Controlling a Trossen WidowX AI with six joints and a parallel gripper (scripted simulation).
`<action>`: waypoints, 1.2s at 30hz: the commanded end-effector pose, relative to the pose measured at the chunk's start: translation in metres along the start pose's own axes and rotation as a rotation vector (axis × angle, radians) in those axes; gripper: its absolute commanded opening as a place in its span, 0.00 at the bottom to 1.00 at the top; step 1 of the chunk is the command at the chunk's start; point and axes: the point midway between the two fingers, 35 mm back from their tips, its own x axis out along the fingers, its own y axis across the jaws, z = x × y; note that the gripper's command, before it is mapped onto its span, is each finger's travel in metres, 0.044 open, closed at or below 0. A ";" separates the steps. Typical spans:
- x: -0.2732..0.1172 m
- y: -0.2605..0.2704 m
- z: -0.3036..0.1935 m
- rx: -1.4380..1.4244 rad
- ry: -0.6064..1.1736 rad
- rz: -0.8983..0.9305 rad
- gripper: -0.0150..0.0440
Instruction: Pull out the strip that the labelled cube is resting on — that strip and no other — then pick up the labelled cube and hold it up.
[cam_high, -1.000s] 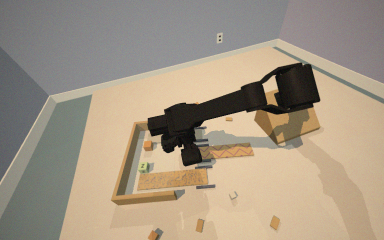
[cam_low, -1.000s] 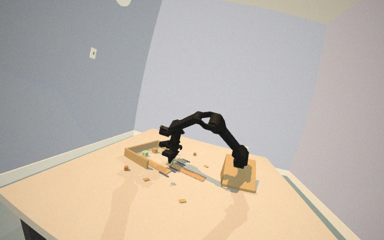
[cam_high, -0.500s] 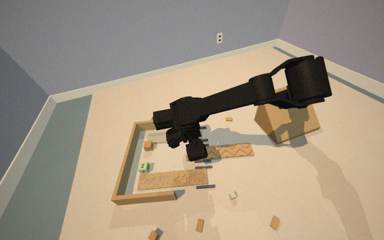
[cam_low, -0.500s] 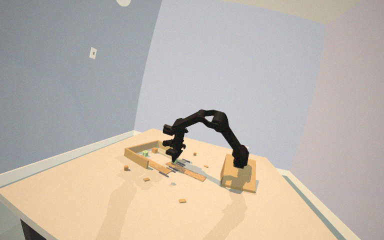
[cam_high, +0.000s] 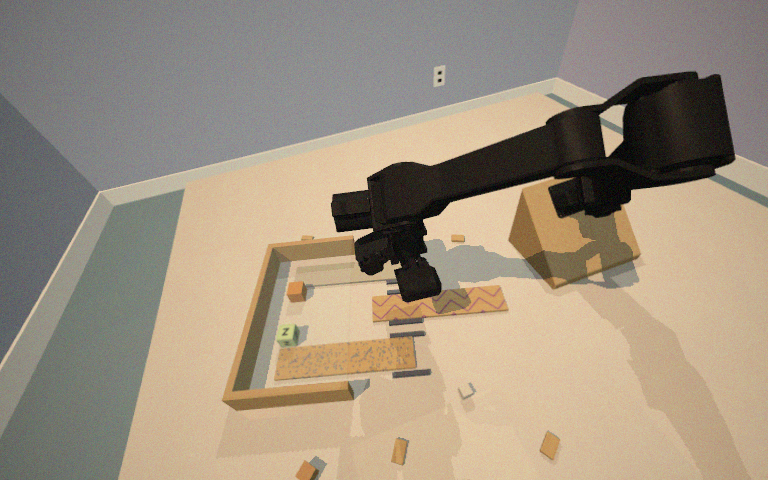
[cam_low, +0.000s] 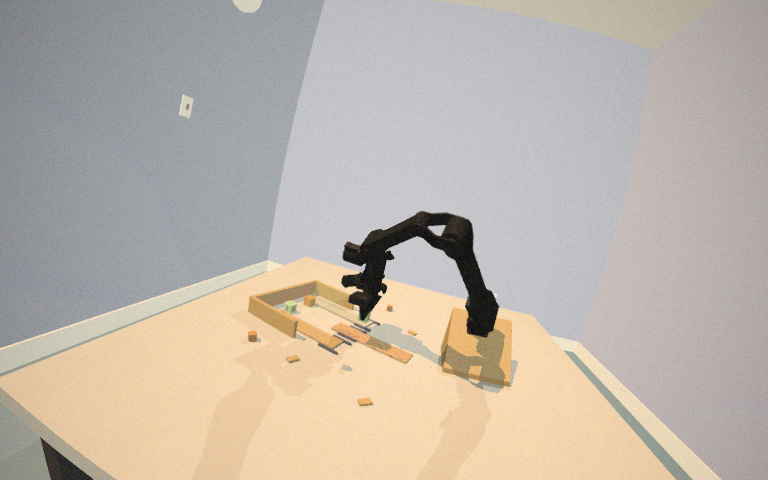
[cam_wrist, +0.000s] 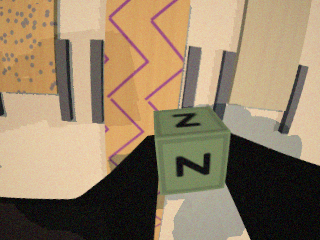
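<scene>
My gripper (cam_low: 364, 313) (cam_wrist: 184, 140) is shut on a green cube (cam_wrist: 192, 162) with black Z labels and holds it above the table; the arm hides this cube in the top view. A strip with a purple zigzag (cam_high: 487, 297) (cam_low: 385, 345) (cam_wrist: 130, 77) lies lengthwise between dark rails, its far end reaching outside the wooden frame. A speckled strip (cam_high: 345, 359) (cam_low: 320, 333) (cam_wrist: 25, 50) and a pale strip (cam_high: 334, 273) (cam_wrist: 272, 55) lie on either side. A second green Z cube (cam_high: 287, 335) (cam_low: 290, 306) sits inside the frame, near the speckled strip.
The wooden frame (cam_high: 253, 322) (cam_low: 274, 320) has walls on three sides. An orange cube (cam_high: 296, 291) (cam_low: 309, 300) is inside it. Dark rails (cam_high: 411, 373) (cam_wrist: 97, 80) stand beside the strips. Small wooden pieces (cam_high: 399, 451) (cam_low: 364, 401) and a large wooden block (cam_high: 566, 254) (cam_low: 461, 345) are outside.
</scene>
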 end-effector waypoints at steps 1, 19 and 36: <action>-0.003 -0.003 -0.010 -0.006 -0.007 -0.007 0.25; -0.038 -0.008 -0.042 -0.004 -0.005 -0.008 0.25; -0.038 -0.008 -0.042 -0.004 -0.005 -0.008 0.25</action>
